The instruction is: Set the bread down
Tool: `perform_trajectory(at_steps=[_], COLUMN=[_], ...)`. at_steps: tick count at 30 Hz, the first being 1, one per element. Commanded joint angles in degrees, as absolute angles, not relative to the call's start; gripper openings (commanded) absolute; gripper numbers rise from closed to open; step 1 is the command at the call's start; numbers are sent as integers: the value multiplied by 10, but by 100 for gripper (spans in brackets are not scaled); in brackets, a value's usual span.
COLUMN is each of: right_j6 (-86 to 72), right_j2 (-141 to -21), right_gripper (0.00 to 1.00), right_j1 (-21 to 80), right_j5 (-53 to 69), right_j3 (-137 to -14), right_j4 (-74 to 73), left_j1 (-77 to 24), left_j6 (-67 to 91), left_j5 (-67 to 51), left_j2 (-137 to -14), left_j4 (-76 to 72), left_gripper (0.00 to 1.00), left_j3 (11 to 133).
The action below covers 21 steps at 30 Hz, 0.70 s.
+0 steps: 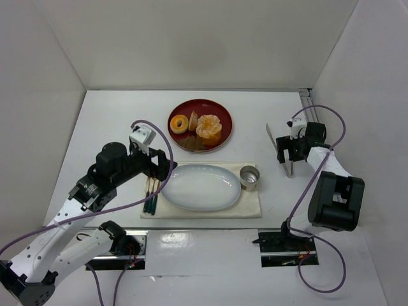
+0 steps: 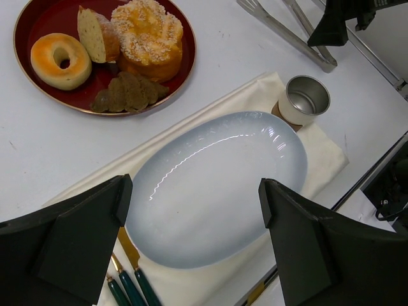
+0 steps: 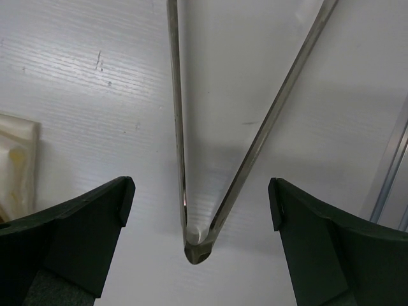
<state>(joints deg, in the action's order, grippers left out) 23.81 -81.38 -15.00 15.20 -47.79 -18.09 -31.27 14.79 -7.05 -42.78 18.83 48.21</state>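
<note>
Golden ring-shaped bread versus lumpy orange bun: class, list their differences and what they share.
The golden ring-shaped bread is small, low and smooth, with a centre hole; the lumpy orange bun is larger, taller and solid. The ring is plain; the bun has a pale crumbly topping. Both sit on the round red tray.

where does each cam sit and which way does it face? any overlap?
Top external: above and behind the bases, looking down at the table; both arms show.
Left wrist: on the left arm, looking down past the open left end effector at the plate, tray and bread.
Right wrist: on the right arm, looking straight down through the open right end effector at the tongs.
Shared: left wrist and top views both show plate, tray, bread, cup and tongs.
</note>
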Motion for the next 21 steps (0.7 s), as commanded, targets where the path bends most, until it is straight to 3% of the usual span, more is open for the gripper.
perform_trajectory(at_steps=[1, 21], right_j6=[250, 250], right_j2=[-839, -960], right_gripper=[100, 99], right_j1=[-152, -152], right_j5=[136, 126], right_j3=[-499, -548], right_j4=[-128, -100], left_j1=[-315, -315], left_j6=[140, 145], left_j5=[-84, -95], left_j2=[-418, -413], left_j4=[167, 167], left_gripper=[100, 100], left_j3=[483, 483])
